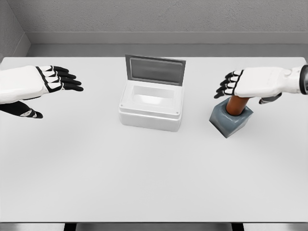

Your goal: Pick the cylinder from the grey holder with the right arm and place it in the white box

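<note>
On the worktop (154, 178), the brown cylinder (236, 105) stands upright in the grey holder (231, 121), right of the white box (151, 107) (lid raised). Directly above the cylinder, the right hand (250, 83) hovers, fingers extended, holding nothing. At the far left, the left hand (36, 86) hangs open.

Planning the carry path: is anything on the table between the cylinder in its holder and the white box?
Nothing visible. Bare table lies between the cylinder in the grey holder and the white box, whose lid stands open at the back.
</note>
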Controlling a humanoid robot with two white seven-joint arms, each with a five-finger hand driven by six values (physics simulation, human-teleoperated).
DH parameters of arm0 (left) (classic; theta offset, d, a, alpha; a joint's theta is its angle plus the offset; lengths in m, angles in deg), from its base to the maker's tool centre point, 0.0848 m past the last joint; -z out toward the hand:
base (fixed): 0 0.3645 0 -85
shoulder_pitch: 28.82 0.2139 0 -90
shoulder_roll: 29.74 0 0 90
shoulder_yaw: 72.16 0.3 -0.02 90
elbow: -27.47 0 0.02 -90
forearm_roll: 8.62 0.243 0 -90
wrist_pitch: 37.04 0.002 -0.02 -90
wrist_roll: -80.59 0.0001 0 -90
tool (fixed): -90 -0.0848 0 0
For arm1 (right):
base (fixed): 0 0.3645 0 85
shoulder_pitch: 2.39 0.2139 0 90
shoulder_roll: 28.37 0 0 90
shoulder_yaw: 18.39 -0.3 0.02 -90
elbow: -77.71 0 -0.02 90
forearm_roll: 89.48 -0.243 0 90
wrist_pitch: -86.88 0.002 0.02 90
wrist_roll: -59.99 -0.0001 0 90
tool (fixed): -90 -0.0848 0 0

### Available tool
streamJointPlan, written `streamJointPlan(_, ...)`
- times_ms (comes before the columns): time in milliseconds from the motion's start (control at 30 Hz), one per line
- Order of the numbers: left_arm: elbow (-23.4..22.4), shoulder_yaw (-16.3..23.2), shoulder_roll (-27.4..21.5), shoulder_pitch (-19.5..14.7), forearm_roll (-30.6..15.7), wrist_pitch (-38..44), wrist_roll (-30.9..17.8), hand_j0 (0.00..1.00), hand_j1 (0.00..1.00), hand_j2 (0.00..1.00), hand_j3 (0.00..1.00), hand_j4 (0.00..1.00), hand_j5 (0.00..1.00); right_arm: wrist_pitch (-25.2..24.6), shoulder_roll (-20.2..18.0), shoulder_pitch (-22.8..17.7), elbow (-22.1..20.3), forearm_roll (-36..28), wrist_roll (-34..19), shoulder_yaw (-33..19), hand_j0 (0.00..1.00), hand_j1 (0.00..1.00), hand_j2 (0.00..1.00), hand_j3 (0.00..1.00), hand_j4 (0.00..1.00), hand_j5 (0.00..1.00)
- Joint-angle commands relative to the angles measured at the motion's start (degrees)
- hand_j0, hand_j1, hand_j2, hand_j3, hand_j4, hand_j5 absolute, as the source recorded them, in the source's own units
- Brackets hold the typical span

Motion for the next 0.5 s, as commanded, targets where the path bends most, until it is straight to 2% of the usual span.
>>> streamJointPlan(0,0.1,0.0,0.1,-0.1,0.1,0.2,0.0,1.00,1.00,1.00,1.00,1.00,1.00,-0.1,0.1,0.0,0.1,0.4,0.0,0.7,0.99,0.99,0.99,0.99,0.99,0.99)
streamJointPlan(233,0.1,0.0,-0.7,-1.8,-0.7,0.2,-1.1,1.00,1.00,1.00,1.00,1.00,1.00,-0.1,2.1,0.3,0.9,2.0,0.0,0.8,0.97,0.97,0.97,0.97,0.97,0.97)
streamJointPlan(300,0.1,0.1,-0.5,-1.8,-0.9,0.2,-1.1,1.00,1.00,1.00,1.00,1.00,1.00,-0.1,2.2,0.3,1.2,2.2,0.0,0.9,0.91,0.91,0.91,0.91,0.91,0.91)
streamJointPlan(433,0.1,0.1,-0.4,-1.8,-0.8,0.2,-1.1,1.00,1.00,1.00,1.00,1.00,1.00,-0.1,2.1,0.3,1.2,3.3,0.0,1.0,0.72,0.72,0.72,0.72,0.72,0.72)
streamJointPlan(467,0.1,0.1,-0.4,-1.8,-0.7,0.2,-1.1,1.00,1.00,1.00,1.00,1.00,1.00,-0.1,2.1,0.3,1.2,3.4,0.0,1.0,0.71,0.71,0.71,0.71,0.71,0.71)
